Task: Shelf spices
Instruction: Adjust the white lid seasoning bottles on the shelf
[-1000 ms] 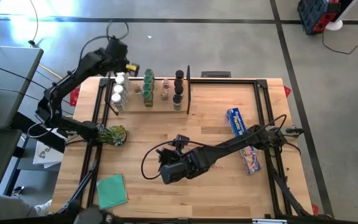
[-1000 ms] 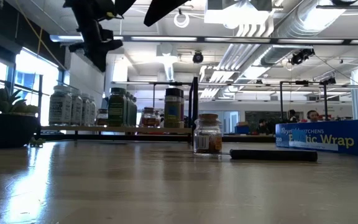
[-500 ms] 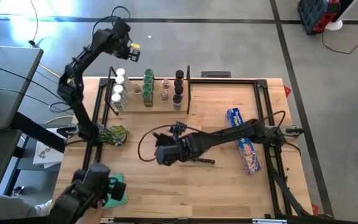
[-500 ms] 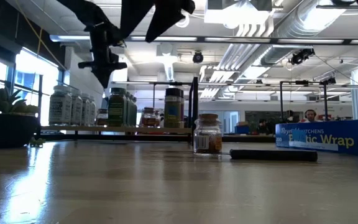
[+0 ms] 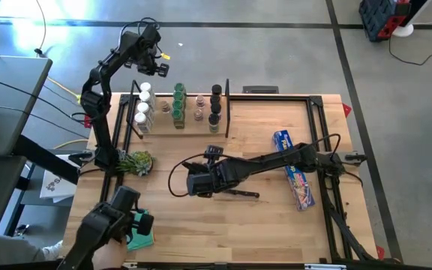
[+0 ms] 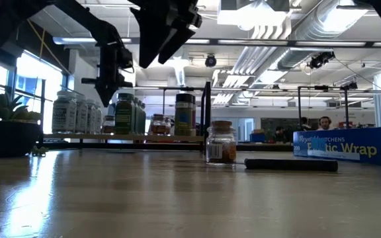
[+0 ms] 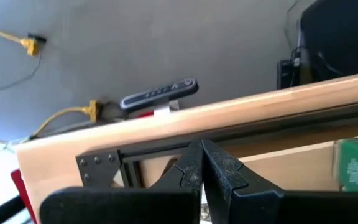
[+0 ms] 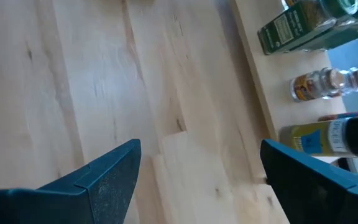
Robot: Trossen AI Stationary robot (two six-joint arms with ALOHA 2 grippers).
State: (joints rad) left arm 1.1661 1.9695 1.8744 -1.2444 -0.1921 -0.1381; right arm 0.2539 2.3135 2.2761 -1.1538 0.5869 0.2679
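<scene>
The shelf (image 5: 163, 128) stands at the table's far left, a black rod at each end, with several spices (image 5: 178, 105) on it in rows; it also shows in the low view (image 6: 111, 137). One clear jar (image 6: 221, 142) with a brown cap and brownish contents stands alone on the tabletop. My left gripper (image 5: 152, 58) is shut and bare, up in the air just beyond the table's far edge, behind the shelf's left end (image 7: 202, 155). My right gripper (image 5: 192, 184) hangs wide open over the table's middle (image 8: 201, 149), with only bare wood between its fingers.
A black knife (image 5: 242, 194) lies right beside my right arm, and a long blue wrap box (image 5: 295, 169) lies at the right. A small plant (image 5: 135, 161) sits at the left edge. Near the front left corner are a green cloth (image 5: 142, 234) and another dark arm (image 5: 115, 221).
My left gripper, still shut, has swung from over the shelf's left end out past the table's far edge, sinking a little and tipping steeper. My right gripper, still open, has moved toward the far edge, uncovering the knife.
</scene>
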